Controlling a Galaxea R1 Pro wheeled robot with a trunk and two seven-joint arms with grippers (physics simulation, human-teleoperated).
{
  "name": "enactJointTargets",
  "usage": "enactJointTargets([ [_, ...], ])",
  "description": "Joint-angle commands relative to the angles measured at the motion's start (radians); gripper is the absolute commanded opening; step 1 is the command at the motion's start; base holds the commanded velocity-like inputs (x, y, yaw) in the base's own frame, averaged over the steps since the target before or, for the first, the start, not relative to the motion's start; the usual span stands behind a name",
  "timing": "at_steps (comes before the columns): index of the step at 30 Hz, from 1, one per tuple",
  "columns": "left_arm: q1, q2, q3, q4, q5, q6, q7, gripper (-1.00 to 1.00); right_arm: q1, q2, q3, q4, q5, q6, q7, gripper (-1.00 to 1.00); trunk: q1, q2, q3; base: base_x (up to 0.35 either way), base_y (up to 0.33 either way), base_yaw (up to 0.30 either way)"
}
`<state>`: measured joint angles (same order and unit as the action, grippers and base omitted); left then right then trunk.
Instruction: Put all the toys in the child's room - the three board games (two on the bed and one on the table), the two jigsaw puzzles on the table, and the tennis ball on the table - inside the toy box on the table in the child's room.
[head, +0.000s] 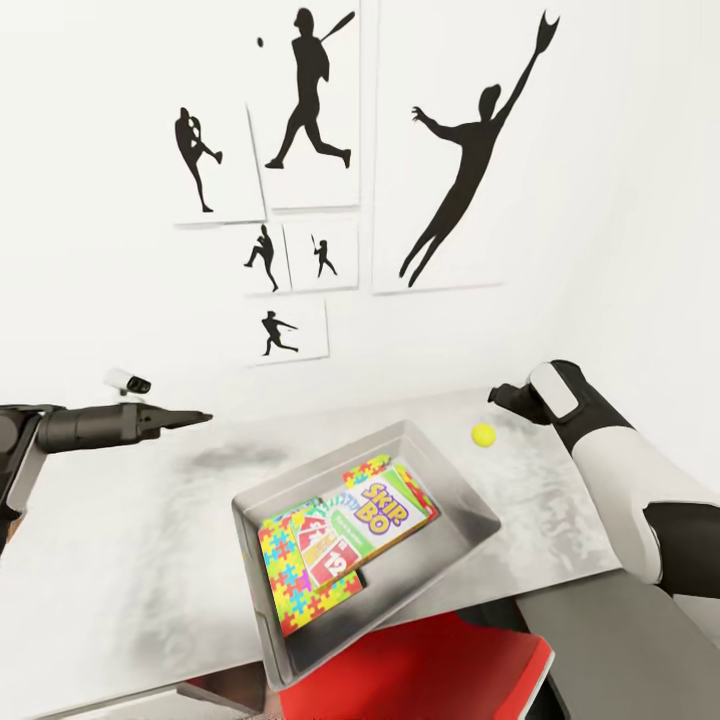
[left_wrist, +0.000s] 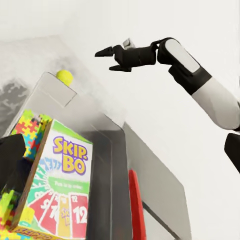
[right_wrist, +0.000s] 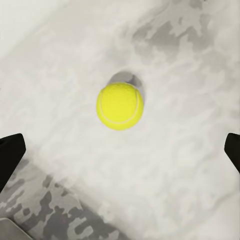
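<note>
The pale grey toy box (head: 320, 462) stands on the table (head: 120, 540) near its front edge. Inside lie bright jigsaw puzzles (head: 285, 575) with a white and green Skip-Bo board game (head: 365, 520) on top, also clear in the left wrist view as board game (left_wrist: 60, 185). The yellow tennis ball (head: 484, 433) rests on the table just beyond the box's far right corner. My right gripper (head: 500, 395) hovers over it, open; the right wrist view has the ball (right_wrist: 120, 106) centred ahead of the spread fingertips (right_wrist: 10, 155). My left gripper (head: 195, 419) is open and empty over the table, left of the box.
A white wall with black sports-silhouette posters (head: 310, 110) runs right behind the table. A red chair (head: 430, 670) sits under the table's front edge below the box. A dark grey cabinet top (head: 620, 640) joins at the right. Bare tabletop lies to the box's left.
</note>
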<state>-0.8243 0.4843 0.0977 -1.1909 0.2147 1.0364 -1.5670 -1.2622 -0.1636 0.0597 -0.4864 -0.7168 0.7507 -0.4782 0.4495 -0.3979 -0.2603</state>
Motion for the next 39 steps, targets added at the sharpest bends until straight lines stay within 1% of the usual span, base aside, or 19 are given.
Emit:
enactJointTargets([
  [1, -0.020, 0.000, -0.001, -0.001, -0.001, 0.011, -0.004, 1.00, -0.001, -0.001, 0.006, -0.003, -0.010, 0.002, -0.008, 1.00, 0.000, -0.002, -0.004, 0.000, 0.000, 0.000],
  [2, -0.050, 0.000, -0.001, -0.003, -0.002, 0.011, -0.004, 1.00, -0.003, 0.000, 0.006, -0.005, -0.010, 0.002, -0.008, 1.00, 0.000, -0.002, -0.005, 0.000, 0.000, 0.000],
  [6, -0.098, 0.000, -0.001, -0.006, -0.002, 0.011, -0.004, 1.00, -0.014, 0.002, 0.007, -0.008, -0.010, 0.002, -0.008, 1.00, 0.000, -0.002, -0.012, 0.000, 0.000, 0.000],
  [9, -0.152, -0.005, -0.003, -0.006, -0.002, 0.011, -0.004, 1.00, -0.023, 0.002, 0.008, -0.009, -0.009, 0.002, -0.009, 1.00, 0.000, -0.002, -0.017, 0.000, 0.000, 0.000],
  [11, -0.167, -0.007, -0.004, -0.006, -0.002, 0.011, -0.004, 1.00, -0.027, 0.002, 0.008, -0.009, -0.009, 0.002, -0.009, 1.00, 0.000, -0.002, -0.020, 0.000, 0.000, 0.000],
  [15, -0.179, -0.010, -0.005, -0.006, -0.001, 0.011, -0.004, 1.00, -0.031, 0.001, 0.008, -0.009, -0.009, 0.002, -0.009, 1.00, 0.000, -0.002, -0.027, 0.000, 0.000, 0.000],
  [23, -0.182, -0.010, -0.008, -0.006, -0.001, 0.011, -0.004, 1.00, -0.049, 0.002, 0.008, -0.008, -0.009, 0.002, -0.009, 1.00, 0.000, -0.002, -0.040, 0.000, 0.000, 0.000],
  [39, -0.183, -0.010, -0.011, -0.006, -0.003, 0.011, -0.004, 1.00, -0.051, 0.002, 0.008, -0.008, -0.009, 0.002, -0.010, 1.00, 0.000, -0.002, -0.066, 0.000, 0.000, 0.000],
])
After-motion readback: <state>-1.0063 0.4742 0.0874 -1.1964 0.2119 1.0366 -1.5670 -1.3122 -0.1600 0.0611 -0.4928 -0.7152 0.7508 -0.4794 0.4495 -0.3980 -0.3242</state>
